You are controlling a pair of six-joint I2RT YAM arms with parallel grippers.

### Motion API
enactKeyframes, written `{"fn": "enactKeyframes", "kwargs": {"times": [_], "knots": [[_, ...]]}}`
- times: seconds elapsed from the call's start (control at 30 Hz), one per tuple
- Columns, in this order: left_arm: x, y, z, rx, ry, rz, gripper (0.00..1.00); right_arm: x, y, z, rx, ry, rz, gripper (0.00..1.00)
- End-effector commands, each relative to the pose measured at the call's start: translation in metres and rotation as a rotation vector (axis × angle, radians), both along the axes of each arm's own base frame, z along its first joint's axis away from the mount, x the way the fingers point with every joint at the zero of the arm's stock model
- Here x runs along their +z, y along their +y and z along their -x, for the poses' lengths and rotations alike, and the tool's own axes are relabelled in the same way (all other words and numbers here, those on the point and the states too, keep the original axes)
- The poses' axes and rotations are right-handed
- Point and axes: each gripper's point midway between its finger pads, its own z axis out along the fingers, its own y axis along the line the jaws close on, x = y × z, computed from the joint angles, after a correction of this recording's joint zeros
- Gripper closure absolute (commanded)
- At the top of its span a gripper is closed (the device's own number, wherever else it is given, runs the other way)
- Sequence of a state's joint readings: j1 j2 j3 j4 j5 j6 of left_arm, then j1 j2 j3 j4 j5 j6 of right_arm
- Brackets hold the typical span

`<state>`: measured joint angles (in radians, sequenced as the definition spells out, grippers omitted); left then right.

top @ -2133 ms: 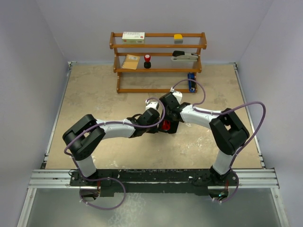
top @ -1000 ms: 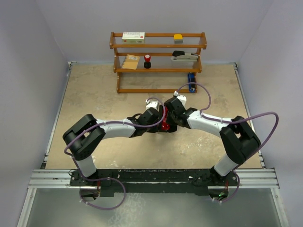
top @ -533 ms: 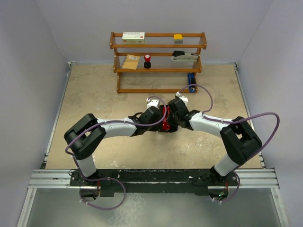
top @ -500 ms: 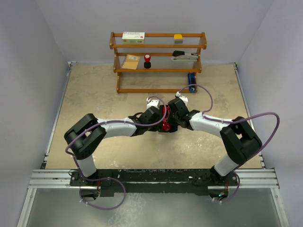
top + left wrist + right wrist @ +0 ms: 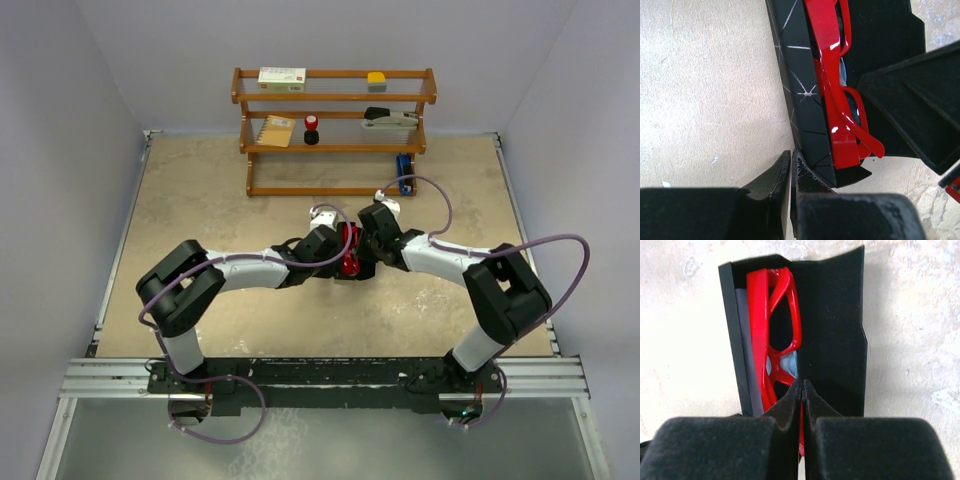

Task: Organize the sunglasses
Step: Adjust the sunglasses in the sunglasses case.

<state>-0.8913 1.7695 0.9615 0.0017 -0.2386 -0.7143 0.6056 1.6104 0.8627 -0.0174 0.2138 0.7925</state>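
Right wrist: sunglasses [image 5: 771,330] lie in black case [image 5: 832,325].

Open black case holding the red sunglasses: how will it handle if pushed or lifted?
Case probably light; likely slides on the table. Creased flap looks hinged, may fold. Sunglasses sit loose, one arm poking out; could spill.

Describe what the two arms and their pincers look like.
The left arm and right arm have white tubular links, bulky black joints and looping purple cable. The left pincer and right pincer each have two black wedge-shaped fingers tapering to thin tips.
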Motion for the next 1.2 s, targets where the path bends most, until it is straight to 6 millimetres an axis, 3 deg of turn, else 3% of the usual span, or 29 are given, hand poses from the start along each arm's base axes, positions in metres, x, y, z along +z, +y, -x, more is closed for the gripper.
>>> {"fn": "enactKeyframes", "kwargs": {"times": [0.0,1.17], "knots": [[0.015,-0.012,-0.009,-0.001,-0.038,0.036,1.0,0.024,0.016,-0.024,0.018,-0.067,-0.04,1.0],[0.012,-0.013,-0.009,-0.006,-0.031,0.027,1.0,-0.026,0.036,-0.022,0.077,0.022,-0.078,1.0]]}}
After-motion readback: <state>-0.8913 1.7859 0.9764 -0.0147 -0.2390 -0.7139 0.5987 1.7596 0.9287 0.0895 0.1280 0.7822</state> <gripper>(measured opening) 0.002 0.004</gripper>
